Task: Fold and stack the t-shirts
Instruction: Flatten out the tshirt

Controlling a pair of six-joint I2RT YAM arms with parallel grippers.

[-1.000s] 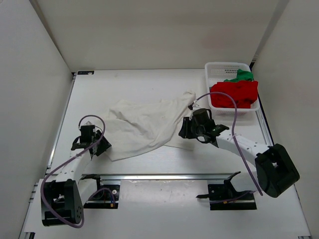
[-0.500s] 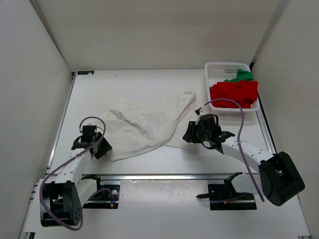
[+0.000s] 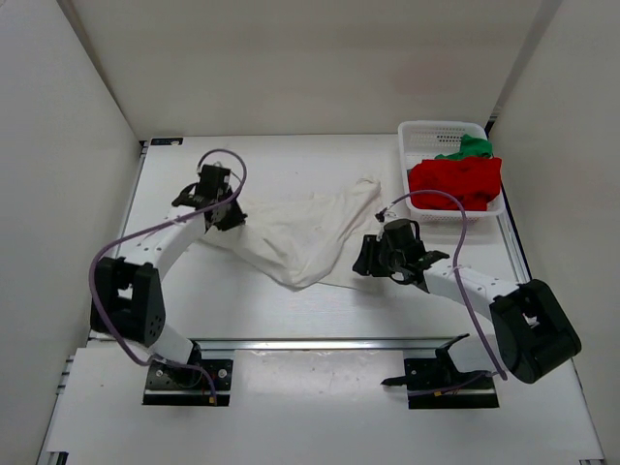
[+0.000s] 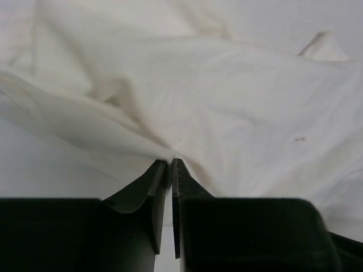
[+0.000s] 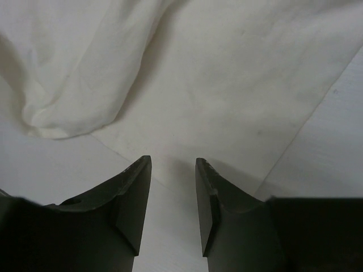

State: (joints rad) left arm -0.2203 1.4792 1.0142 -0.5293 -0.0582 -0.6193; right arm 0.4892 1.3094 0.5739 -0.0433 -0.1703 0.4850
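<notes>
White walls (image 3: pixel 291 58) enclose a white table (image 3: pixel 291 165). The cream-white t-shirt (image 3: pixel 305 237) lies crumpled across its middle. At the far right corner a white mesh basket (image 3: pixel 418 131) holds the red t-shirt (image 3: pixel 455 181), draped over its near rim, and the green t-shirt (image 3: pixel 472 148) behind it. The left gripper (image 4: pixel 171 165) is pinched closed on a fold at the cream-white t-shirt's left side; the right gripper (image 5: pixel 173 170) hangs parted and empty at its right edge

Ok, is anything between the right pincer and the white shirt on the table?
Nothing visible does. The right pincer is open just over the near edge of the white shirt, with no object between them. The basket stands farther back, off that path.
</notes>
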